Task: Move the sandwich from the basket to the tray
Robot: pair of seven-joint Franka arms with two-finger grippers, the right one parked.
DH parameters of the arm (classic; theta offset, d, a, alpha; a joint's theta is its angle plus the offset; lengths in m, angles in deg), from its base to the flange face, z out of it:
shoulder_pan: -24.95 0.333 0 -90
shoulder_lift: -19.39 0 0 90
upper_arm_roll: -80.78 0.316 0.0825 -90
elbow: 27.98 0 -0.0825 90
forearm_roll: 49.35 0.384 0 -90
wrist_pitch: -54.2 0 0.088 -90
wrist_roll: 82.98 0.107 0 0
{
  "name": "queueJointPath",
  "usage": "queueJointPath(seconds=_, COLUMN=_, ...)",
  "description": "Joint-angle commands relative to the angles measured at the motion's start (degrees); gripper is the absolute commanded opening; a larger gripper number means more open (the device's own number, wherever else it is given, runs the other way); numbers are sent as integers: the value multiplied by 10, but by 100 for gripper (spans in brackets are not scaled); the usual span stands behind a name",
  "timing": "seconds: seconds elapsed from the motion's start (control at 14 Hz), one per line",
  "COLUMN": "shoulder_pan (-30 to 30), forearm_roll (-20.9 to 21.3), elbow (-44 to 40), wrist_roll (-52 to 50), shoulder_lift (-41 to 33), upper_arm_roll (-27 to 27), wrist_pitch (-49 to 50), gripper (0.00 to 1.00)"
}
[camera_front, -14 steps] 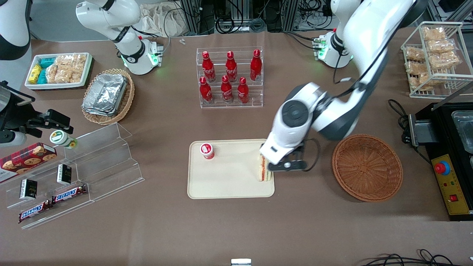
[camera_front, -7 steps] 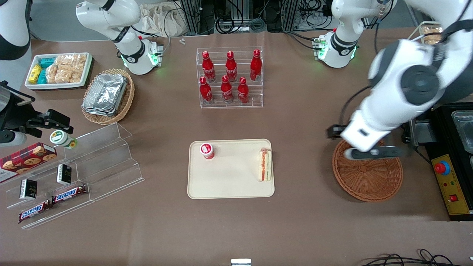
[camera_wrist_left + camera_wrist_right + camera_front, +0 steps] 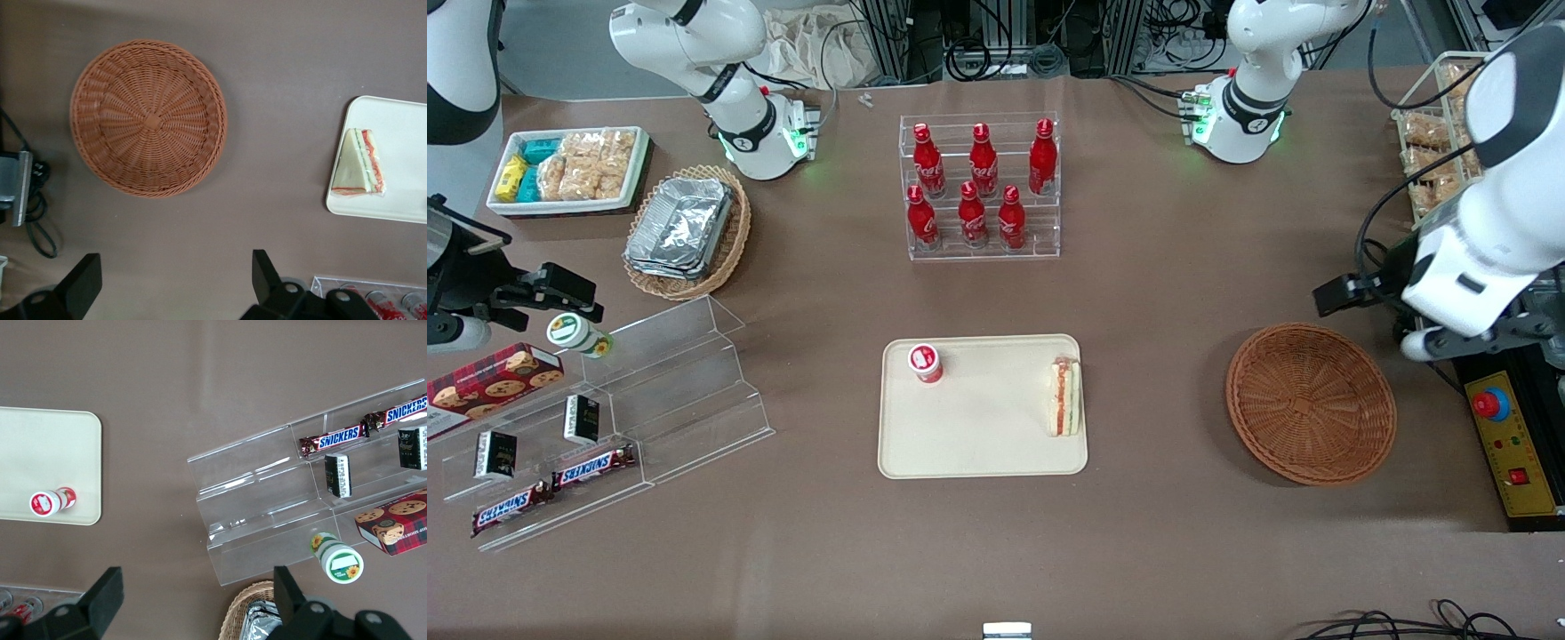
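Note:
The sandwich lies on its side on the cream tray, close to the tray edge nearest the basket. It also shows in the left wrist view, on the tray. The reddish-brown wicker basket is empty; it shows in the left wrist view too. My left gripper hangs high above the table, beside the basket toward the working arm's end. It is open and empty, with both fingers wide apart in the wrist view.
A small red-capped bottle stands on the tray. A rack of red cola bottles stands farther from the camera. A black machine with a red button and a wire rack of snacks are at the working arm's end.
The gripper has let go of the sandwich on the tray, risen, and swung away over the basket toward the working arm's end. The sandwich stays on the tray.

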Motion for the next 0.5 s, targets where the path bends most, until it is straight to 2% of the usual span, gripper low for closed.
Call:
queueJointPath(seconds=0.0, shoulder_pan=32, forearm_roll=-31, elbow=55, wrist_roll=46, shoulder_lift=-69, upper_arm_roll=-3, wrist_pitch=1, gripper=100)
queueJointPath(seconds=0.14, shoulder_pan=32, forearm_roll=-32, elbow=82, wrist_roll=49, shoulder_lift=-99, upper_arm_roll=-3, wrist_pitch=1, gripper=100)
queueJointPath(seconds=0.43, shoulder_pan=30, forearm_roll=-31, elbow=63, wrist_roll=77, shoulder_lift=-91, upper_arm_roll=-3, wrist_pitch=4, gripper=100)
